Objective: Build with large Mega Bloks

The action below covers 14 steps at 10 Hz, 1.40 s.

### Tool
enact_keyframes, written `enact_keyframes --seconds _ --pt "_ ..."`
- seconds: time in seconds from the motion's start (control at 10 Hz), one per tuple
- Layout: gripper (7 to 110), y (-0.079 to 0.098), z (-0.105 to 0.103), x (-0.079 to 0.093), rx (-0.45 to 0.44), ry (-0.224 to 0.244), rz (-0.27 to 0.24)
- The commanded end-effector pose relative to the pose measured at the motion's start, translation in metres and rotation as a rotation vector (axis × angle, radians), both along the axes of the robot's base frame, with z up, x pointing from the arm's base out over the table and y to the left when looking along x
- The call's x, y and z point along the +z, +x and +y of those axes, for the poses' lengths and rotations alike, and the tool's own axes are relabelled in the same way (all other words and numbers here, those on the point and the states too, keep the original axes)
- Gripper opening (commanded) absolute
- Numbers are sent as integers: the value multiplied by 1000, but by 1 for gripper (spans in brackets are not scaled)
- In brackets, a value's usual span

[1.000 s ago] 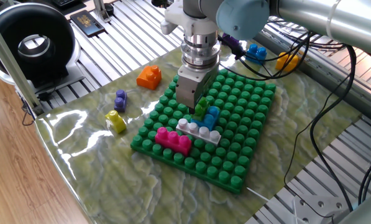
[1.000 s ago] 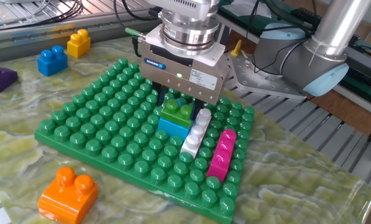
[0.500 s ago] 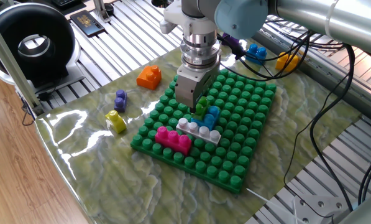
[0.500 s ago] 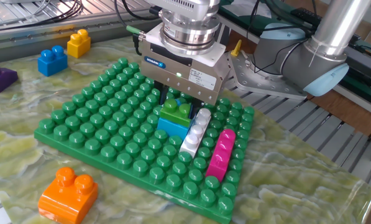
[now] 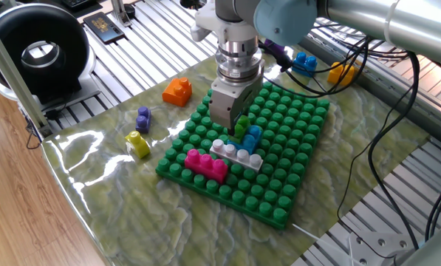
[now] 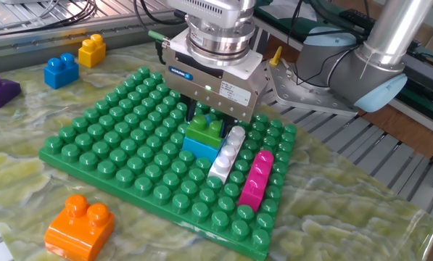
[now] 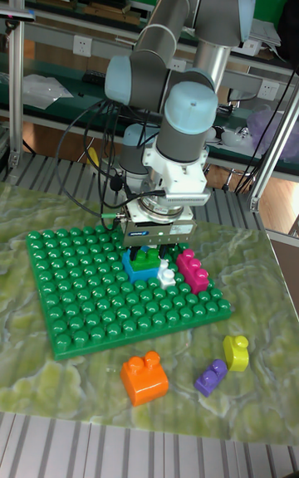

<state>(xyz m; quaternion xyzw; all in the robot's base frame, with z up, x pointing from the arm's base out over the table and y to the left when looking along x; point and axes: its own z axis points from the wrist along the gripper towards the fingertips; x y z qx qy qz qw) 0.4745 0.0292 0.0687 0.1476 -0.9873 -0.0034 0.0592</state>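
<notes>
Since a second ago almost nothing has shifted: the pincer [image 5: 237, 120] stays low over the same spot on the green baseplate [image 5: 279, 185], and no brick has changed place.

In one fixed view, the pincer stands upright over a small green brick [image 5: 240, 127] stacked on a light blue brick [image 5: 252, 137]. A white-grey brick [image 5: 236, 155] and a magenta brick [image 5: 205, 165] sit just in front. Off the plate on the desk [image 5: 117, 192] lie an orange brick [image 5: 177, 91], a purple brick [image 5: 142, 118] and a yellow brick [image 5: 137, 143].

In the other fixed view, the pincer body hangs right over the green brick's rear edge, its fingers reaching down behind it. Whether they grip the brick or have let go I cannot tell. The blue brick below seems seated on the studs.

In the tall fixed view, the green brick peeks out just under the pincer housing, beside the white-grey and magenta ones.

My reading: the step in hand is pressing the green brick home on the blue one. Next would be a release and a straight lift clear, so the stack is not pulled up, then a reach for a loose brick.
</notes>
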Motion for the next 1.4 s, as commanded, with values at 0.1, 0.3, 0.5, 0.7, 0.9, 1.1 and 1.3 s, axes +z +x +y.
enact_keyframes --seconds 0.1,0.3,0.5,0.7,0.9,1.1,1.3 --pt "22 3 5 -8 -17 42 8" --pt "22 6 5 -12 -17 45 6" --pt "22 9 6 -14 -18 38 1" --pt "22 9 6 -17 -21 33 -8" --pt "22 8 7 -14 37 46 -6" --pt "66 10 0 -1 70 27 2" --pt "88 12 0 -1 81 25 -4"
